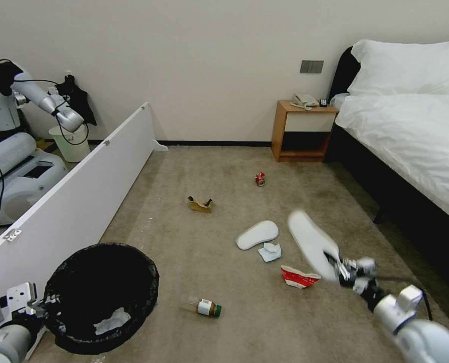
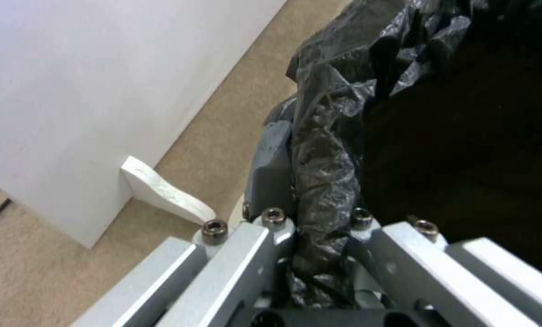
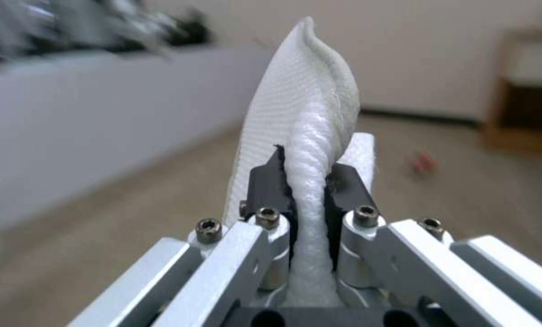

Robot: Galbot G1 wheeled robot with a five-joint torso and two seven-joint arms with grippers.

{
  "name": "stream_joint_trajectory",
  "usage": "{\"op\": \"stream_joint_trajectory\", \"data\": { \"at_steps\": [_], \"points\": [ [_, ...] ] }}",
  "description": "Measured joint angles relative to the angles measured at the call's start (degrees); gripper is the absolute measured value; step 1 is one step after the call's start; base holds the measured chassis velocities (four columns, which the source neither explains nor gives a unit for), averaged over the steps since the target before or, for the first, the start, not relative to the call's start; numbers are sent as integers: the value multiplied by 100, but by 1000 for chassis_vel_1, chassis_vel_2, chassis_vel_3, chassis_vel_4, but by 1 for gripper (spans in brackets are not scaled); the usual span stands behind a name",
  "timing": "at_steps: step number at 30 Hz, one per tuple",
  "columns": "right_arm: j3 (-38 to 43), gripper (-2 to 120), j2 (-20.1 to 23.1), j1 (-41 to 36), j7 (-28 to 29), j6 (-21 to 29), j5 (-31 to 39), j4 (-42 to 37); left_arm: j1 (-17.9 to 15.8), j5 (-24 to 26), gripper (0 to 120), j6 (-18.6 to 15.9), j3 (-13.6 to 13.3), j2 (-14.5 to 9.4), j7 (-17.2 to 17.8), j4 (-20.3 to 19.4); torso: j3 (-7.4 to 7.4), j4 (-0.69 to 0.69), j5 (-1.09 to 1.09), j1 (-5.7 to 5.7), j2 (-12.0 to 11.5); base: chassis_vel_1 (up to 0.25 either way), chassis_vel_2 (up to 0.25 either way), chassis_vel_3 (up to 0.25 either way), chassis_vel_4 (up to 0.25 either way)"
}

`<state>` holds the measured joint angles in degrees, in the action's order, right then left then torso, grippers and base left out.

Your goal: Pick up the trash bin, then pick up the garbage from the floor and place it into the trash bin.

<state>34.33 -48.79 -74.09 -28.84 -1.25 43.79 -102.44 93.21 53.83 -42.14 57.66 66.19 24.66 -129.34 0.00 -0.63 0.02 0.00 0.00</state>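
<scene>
The trash bin (image 1: 101, 297), lined with a black bag, hangs at the lower left with a white scrap inside. My left gripper (image 1: 35, 305) is shut on its bag-covered rim (image 2: 322, 181). At the lower right, my right gripper (image 1: 342, 269) is shut on one white slipper (image 1: 312, 244), lifted off the carpet and pinched edge-on between the jaws (image 3: 301, 104). On the floor lie the other slipper (image 1: 257, 234), a tissue (image 1: 269, 251), a red-white carton (image 1: 299, 277), a green-capped bottle (image 1: 206, 307), torn cardboard (image 1: 200, 204) and a red can (image 1: 260, 178).
A long white board (image 1: 83, 196) stands along the left. Behind it are another robot (image 1: 12, 151) and a cream bucket (image 1: 70, 143). A wooden nightstand (image 1: 302, 131) sits at the far wall, and a bed (image 1: 410, 136) runs down the right side.
</scene>
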Motion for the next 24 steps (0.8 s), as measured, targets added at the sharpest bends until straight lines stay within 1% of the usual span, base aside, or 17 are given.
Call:
{"op": "stream_joint_trajectory", "data": {
  "at_steps": [1,2,3,4,5,7,8,10,11,14,15,16,18,19,22,23,24],
  "points": [
    [-58,5,278,96,-71,144,262,-268,-4,-27,2,0,-23,-4,-2,-19,0,0,0,0,0,0,0,0,0],
    [-58,5,278,96,-71,144,262,-268,-4,-27,2,0,-23,-4,-2,-19,0,0,0,0,0,0,0,0,0],
    [-95,5,474,169,-115,252,417,-419,-8,-51,2,0,-41,-9,-3,-30,0,0,0,0,0,0,0,0,0],
    [-185,5,906,349,-193,461,708,-696,-20,-109,2,0,-84,-22,-5,-54,0,0,0,0,0,0,0,0,0],
    [-185,5,906,349,-193,461,708,-696,-20,-109,2,0,-84,-22,-5,-54,0,0,0,0,0,0,0,0,0],
    [-405,5,1588,750,-264,757,1143,-1113,-34,-198,2,0,-155,-38,-13,-96,0,0,-3,0,0,0,0,0,0],
    [-405,5,1588,750,-264,757,1143,-1113,-34,-198,2,0,-155,-38,-13,-96,0,0,-3,0,0,0,0,0,0],
    [-761,5,1892,1304,-346,863,1495,-1429,-47,-256,2,0,-231,-38,-14,-130,0,-1,-2,0,0,0,0,0,0],
    [-761,5,1892,1304,-346,863,1495,-1429,-47,-256,2,0,-231,-38,-14,-130,0,-1,-2,0,0,0,0,0,0],
    [-1275,5,1787,1945,-400,795,1775,-1582,-58,-284,2,0,-300,-11,-16,-161,1,-1,-4,0,0,0,0,0,0],
    [-1615,5,1554,2341,-430,721,1944,-1607,-61,-296,2,0,-332,0,-14,-181,0,-1,-1,0,0,0,0,0,0],
    [-1615,5,1554,2341,-430,721,1944,-1607,-61,-296,2,0,-332,0,-14,-181,0,-1,-1,0,0,0,0,0,0],
    [-2226,5,953,3071,-453,638,2223,-1563,-67,-321,2,0,-365,4,-7,-200,0,2,-2,0,0,0,0,0,0],
    [-2226,5,953,3071,-453,638,2223,-1563,-67,-321,2,0,-365,4,-7,-200,0,2,-2,0,0,0,0,0,0],
    [-2857,5,265,3580,-466,506,2260,-1303,-94,-326,2,0,-367,-3,21,-203,1,2,-3,0,0,0,0,0,0],
    [-2857,5,265,3580,-466,506,2260,-1303,-94,-326,2,0,-367,-3,21,-203,1,2,-3,0,0,0,0,0,0],
    [-3068,5,68,3671,-511,367,2242,-1160,-104,-324,2,0,-367,0,29,-205,1,-1,-4,0,0,0,0,0,0]
  ]
}}
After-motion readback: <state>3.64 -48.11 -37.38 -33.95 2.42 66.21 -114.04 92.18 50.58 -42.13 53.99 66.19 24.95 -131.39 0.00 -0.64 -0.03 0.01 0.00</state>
